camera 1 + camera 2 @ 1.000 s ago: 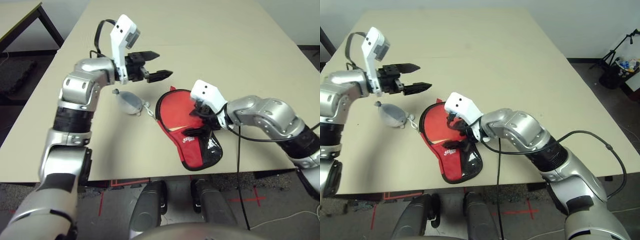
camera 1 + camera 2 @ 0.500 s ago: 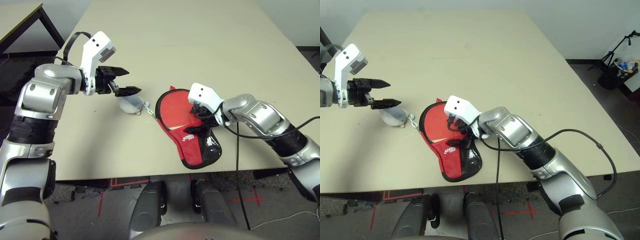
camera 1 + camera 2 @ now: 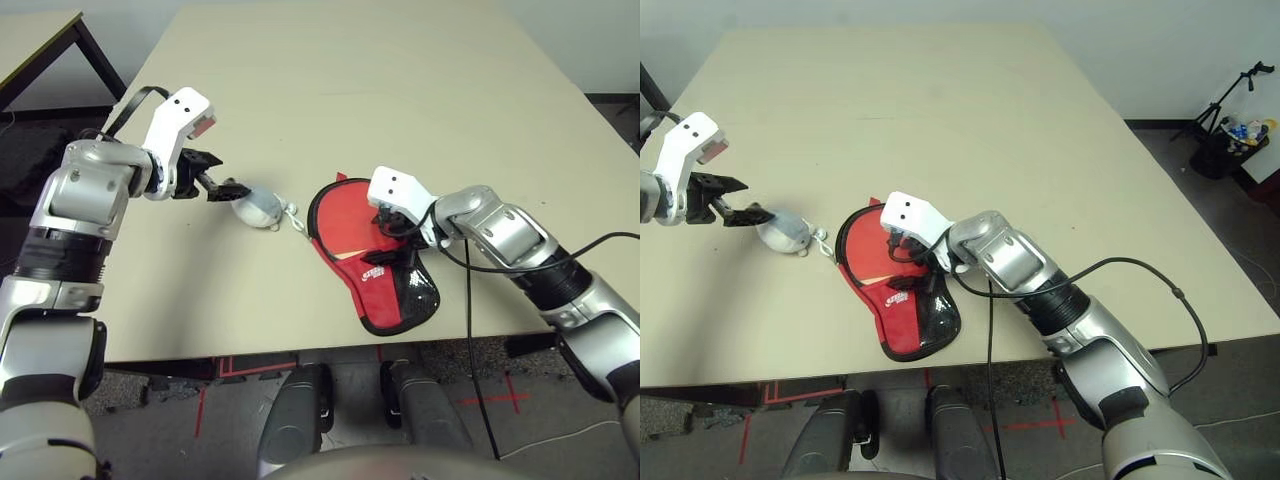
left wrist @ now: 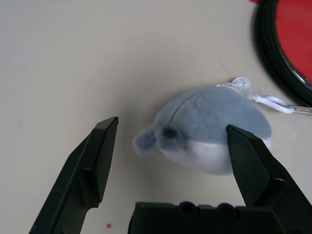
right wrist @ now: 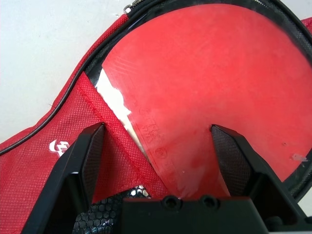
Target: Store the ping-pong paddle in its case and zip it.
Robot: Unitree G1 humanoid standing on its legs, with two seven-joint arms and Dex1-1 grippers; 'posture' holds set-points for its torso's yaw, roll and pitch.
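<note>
A large beige table (image 3: 400,90) is seen on grey floor (image 3: 1230,240); a second table (image 3: 40,35) stands left; red tape marks (image 3: 500,395) lie below.

Left claw (image 4: 168,161) agape; right claw (image 5: 158,156) agape, angled down.

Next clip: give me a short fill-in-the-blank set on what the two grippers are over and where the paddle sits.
1. The open left gripper straddles a small ____ plush toy.
2. The red round-faced ping-pong paddle lies inside the red fabric ____ with black edging.
3. The right gripper hovers over the paddle with its jaws ____.

Missing words: grey; case; open
</note>
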